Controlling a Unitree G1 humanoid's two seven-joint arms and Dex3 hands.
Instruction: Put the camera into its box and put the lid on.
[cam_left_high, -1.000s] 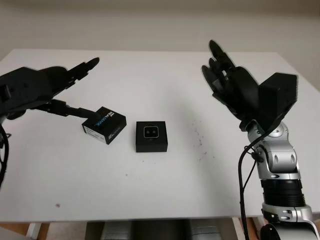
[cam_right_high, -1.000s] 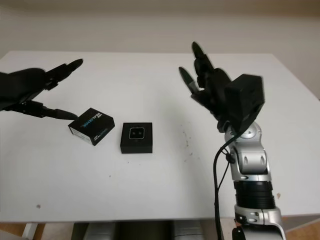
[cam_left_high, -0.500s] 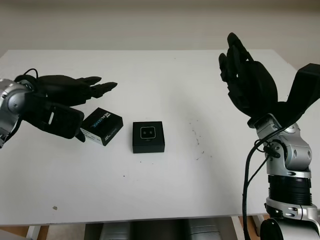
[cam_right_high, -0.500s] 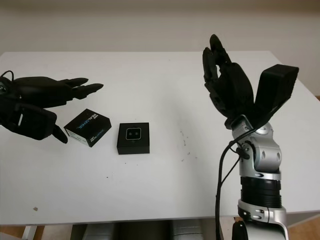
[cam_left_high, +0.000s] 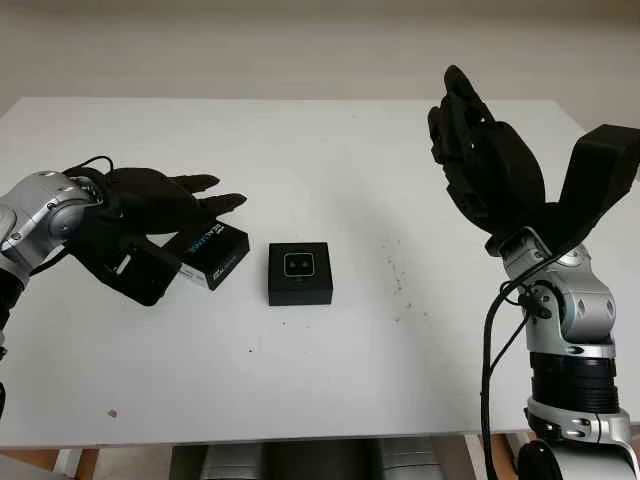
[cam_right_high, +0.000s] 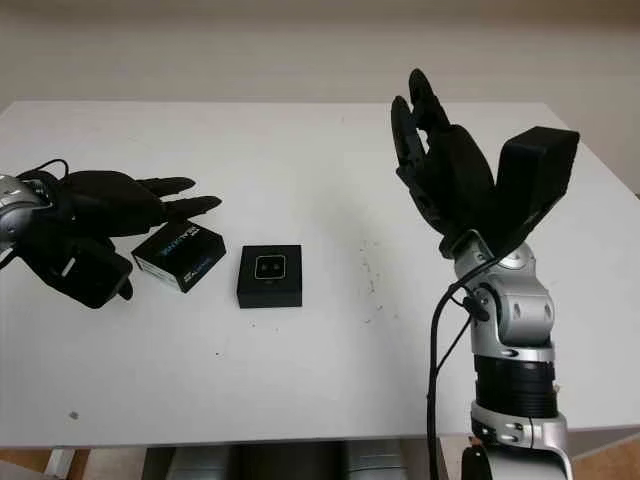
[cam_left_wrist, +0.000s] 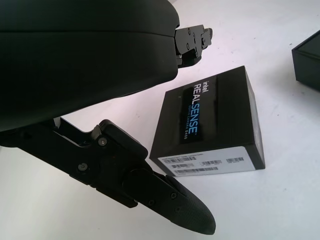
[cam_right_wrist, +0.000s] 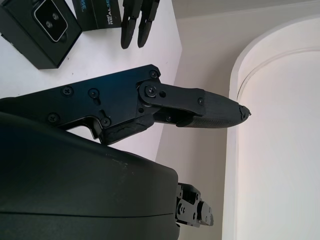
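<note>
White rectangular worktop (cam_left_high: 330, 380), bare apart from 2 small black items and a few dark specks right of centre.

Near the middle: shallow black square box (cam_left_high: 300, 273) lying flat, holding the small black camera (cam_left_high: 300, 264) with its pale rounded-square face and 2 lenses turned upward; the 2 lenses side by side, roughly parallel to the near worktop edge. Box open on top.

Just left of it, not touching: black rectangular cardboard lid with blue "Intel RealSense" lettering (cam_left_high: 214, 253), turned at an angle to the box, long axis running from near-left to far-right, lettering along that axis, white barcode label on one side wall. Small part of the lid's left end hidden in the head views behind the black left robot hand (cam_left_high: 150, 215).

Left robot hand low over the lid's left end, nothing gripped: upper fingers (cam_right_high: 185, 207) extended above the lid's far edge, thumb (cam_left_wrist: 165, 202) below and beside the labelled side wall. Contact between fingers and lid not discernible; in the left wrist view a gap shows between thumb and lid.

Black right robot hand (cam_left_high: 480, 150) raised well above the right side of the worktop, open, holding nothing, well apart from both items. Silver forearm and black cable rising from the bottom right, partly cut off by the lower edge.
</note>
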